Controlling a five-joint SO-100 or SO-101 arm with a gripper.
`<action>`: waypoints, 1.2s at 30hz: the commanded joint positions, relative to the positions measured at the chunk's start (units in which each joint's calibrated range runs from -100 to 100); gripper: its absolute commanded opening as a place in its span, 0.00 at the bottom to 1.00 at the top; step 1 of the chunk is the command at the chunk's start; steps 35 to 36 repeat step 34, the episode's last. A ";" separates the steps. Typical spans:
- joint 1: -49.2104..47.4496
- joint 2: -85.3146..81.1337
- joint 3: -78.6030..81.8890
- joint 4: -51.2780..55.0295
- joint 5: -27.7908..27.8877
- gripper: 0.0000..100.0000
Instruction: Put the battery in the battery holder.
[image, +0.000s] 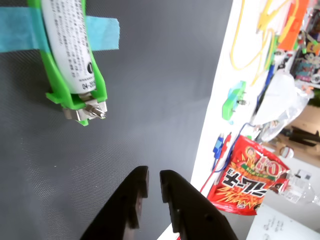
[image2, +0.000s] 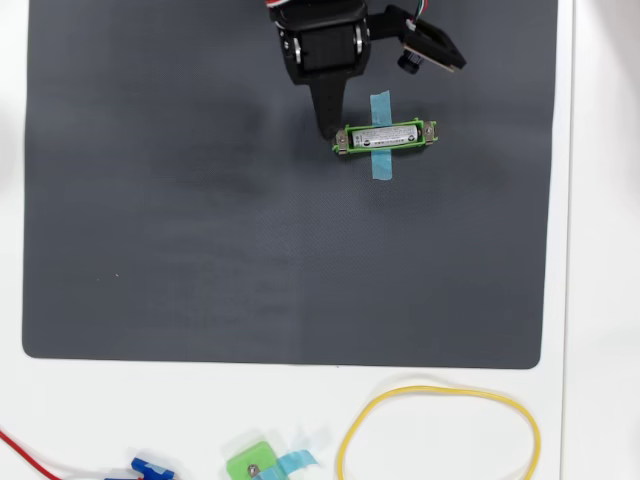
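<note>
Wrist view showed, at upper left, the battery (image: 67, 45) already lying in the battery holder (image: 75, 97), whose green frame was pinned to the dark mat (image: 150, 100) by a strip of blue tape (image: 102, 33). Small dark print ran along the white label, but it was too fine and skewed to read; only a round mark near the end stood out. A metal contact (image: 92, 109) poked from the holder's end.

By the look of it, the battery was a light, stiff, smooth cylinder that would roll and slip easily; gripping it across the middle of its length seemed safest.

Lower centre, the claw (image: 154, 186) hung empty over the mat, its black fingers nearly closed with only a thin gap between them. Farther right, beyond the mat's edge, lay a small green block (image: 234, 100), a yellow cable (image: 250, 40) and a red snack bag (image: 247, 182) with large Japanese lettering.

Overhead, the claw (image2: 328, 128) sat just left of the holder (image2: 386, 135).
</note>
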 joint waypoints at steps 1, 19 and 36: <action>5.16 -5.66 2.66 -0.50 -0.31 0.00; 13.46 -10.18 6.53 0.11 -0.05 0.00; 14.29 -10.18 6.53 0.20 -0.05 0.00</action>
